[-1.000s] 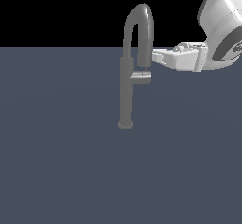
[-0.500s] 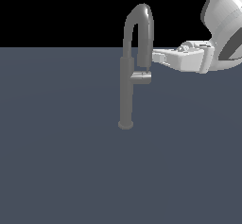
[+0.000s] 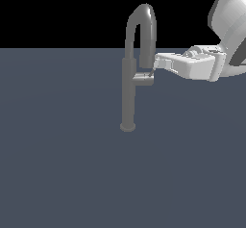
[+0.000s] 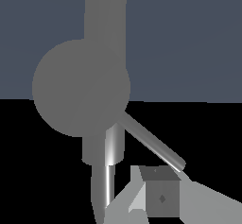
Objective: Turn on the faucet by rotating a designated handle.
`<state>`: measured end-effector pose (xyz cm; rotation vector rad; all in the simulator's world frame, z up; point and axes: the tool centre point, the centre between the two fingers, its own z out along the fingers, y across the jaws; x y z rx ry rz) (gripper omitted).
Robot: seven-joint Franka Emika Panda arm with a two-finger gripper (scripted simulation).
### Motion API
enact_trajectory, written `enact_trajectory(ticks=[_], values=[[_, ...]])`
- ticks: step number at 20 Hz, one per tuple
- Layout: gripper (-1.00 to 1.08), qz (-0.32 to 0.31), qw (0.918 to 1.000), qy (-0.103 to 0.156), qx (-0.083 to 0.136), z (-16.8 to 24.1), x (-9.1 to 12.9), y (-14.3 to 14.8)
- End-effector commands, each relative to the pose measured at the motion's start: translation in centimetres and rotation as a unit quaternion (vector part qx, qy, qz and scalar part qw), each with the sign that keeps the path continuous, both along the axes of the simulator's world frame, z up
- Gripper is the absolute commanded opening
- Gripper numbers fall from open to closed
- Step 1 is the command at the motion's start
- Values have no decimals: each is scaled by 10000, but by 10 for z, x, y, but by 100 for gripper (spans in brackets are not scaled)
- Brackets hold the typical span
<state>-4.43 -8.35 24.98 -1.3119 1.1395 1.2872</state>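
The tall grey metal gooseneck faucet [image 3: 129,90] stands mid-tabletop [image 3: 57,164]. The white gripper [image 3: 154,64] reaches from the exterior view's right, just above the stubby grey handle [image 3: 144,80]; whether it is open I cannot tell.

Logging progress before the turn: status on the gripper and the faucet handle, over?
Gripper at the handle, just above its outer end; jaws' state unclear. Faucet upright, spout arched overhead. Nothing in the way.

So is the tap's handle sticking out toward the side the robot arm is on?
Yes. In the exterior view the short handle juts from the tap column toward that view's right, where the end effector reaches in.
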Motion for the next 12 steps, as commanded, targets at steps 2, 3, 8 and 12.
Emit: enact_trajectory(ticks=[2,3,8,12], values=[[-100,2,10000,22,4,-10,-6,-1],[-100,2,10000,35,6,-15,-10,-1],[-100,5,10000,85,18,-35,-23,-3],[-100,14,10000,-7,7,-39,-18,-3]])
